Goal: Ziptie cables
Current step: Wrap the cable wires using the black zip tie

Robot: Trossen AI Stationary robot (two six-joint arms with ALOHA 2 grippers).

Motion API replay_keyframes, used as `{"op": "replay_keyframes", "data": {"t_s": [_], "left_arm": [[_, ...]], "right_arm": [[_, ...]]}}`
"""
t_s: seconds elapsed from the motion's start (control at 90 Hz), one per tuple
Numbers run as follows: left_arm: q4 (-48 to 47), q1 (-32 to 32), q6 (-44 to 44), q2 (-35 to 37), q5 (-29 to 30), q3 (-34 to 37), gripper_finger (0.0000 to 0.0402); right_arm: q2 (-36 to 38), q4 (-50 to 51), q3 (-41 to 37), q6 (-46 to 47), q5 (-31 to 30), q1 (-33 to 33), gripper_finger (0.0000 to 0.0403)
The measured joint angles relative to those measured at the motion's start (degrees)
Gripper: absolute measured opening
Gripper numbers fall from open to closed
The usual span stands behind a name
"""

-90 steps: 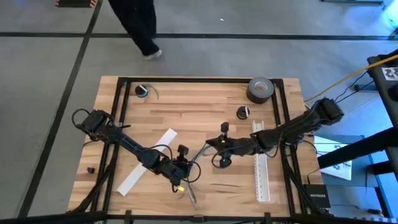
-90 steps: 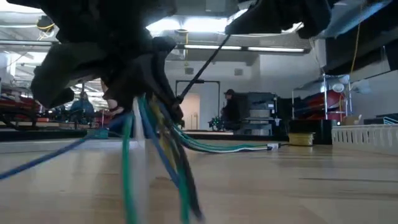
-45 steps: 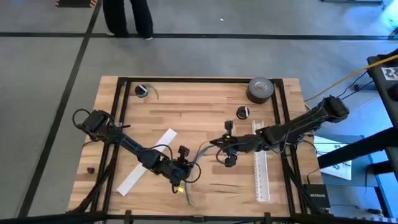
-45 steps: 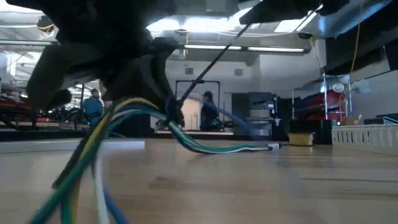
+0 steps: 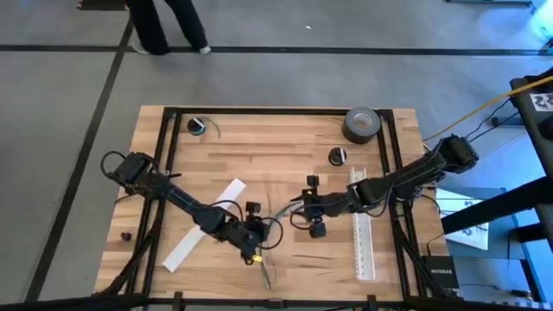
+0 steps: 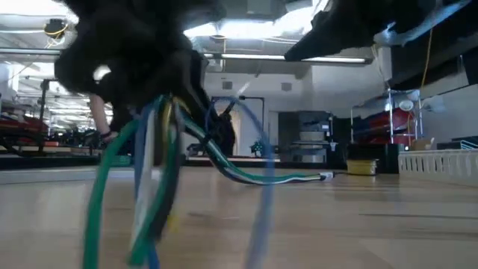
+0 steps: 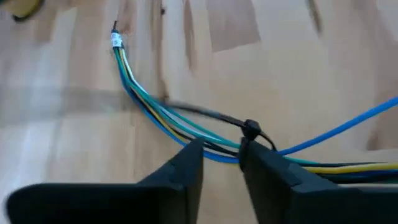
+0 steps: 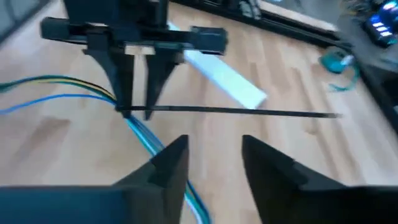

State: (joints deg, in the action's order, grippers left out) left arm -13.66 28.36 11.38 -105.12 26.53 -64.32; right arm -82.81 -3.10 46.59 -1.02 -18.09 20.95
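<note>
The cables (image 7: 155, 112) are a bundle of blue, yellow and green wires with the black ziptie (image 8: 249, 111) looped round them. Its head (image 7: 250, 129) sits beside my left gripper (image 7: 222, 158), which is open at the bundle near the table's middle (image 5: 257, 238). The ziptie's long tail sticks out level, with its end (image 8: 336, 115) free. My right gripper (image 8: 214, 149) stands open just right of the left one (image 5: 294, 212), facing it, with nothing between its fingers. My left gripper's two fingers stand apart, with the wire bundle (image 7: 217, 152) just beyond their tips, right beside the ziptie's head. The fingers (image 8: 124, 81) point down from above toward the wires. The bundle is raised by the gripper; its loose ends (image 6: 149, 217) hang down to the table, and the other end (image 7: 115, 40) lies on the wood.
Two long white strips lie on the table, one at the left (image 5: 206, 223) and a slotted one at the right (image 5: 363, 229). A grey tape roll (image 5: 363, 123) and small black parts (image 5: 337, 155) sit toward the far edge. A person (image 5: 164, 26) walks beyond the table.
The ziptie's tail, which ran taut up to my right gripper in the low view, no longer does. My right gripper has gone toward the right and come back toward the left one. The wires' loose ends have swung from a low sweep to hanging down below my left gripper.
</note>
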Motion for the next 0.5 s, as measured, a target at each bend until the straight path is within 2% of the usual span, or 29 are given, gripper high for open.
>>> {"op": "replay_keyframes", "data": {"t_s": [0.133, 0.289, 0.367, 0.5], "left_arm": [[-2.25, 0.04, 2.12, 0.11, -1.62, -1.44, 0.0157], [-2.59, 0.06, 2.27, 0.11, -1.71, -1.44, 0.0177], [-2.75, 0.16, 2.19, 0.11, -2.89, -1.44, 0.0179], [-3.46, 0.2, 3.89, 0.11, -5.67, -1.44, 0.018]], "right_arm": [[-0.44, -0.9, 0.0, 2.31, 2.95, 0.02, 0.0188], [-5.55, -7.05, 0.0, 3.69, 11.62, 0.04, 0.0197], [-9.85, -11.24, -0.02, 4.04, 13.17, 0.09, 0.0197], [-17.65, -17.56, -0.04, 3.82, 11.5, 0.02, 0.0197]]}}
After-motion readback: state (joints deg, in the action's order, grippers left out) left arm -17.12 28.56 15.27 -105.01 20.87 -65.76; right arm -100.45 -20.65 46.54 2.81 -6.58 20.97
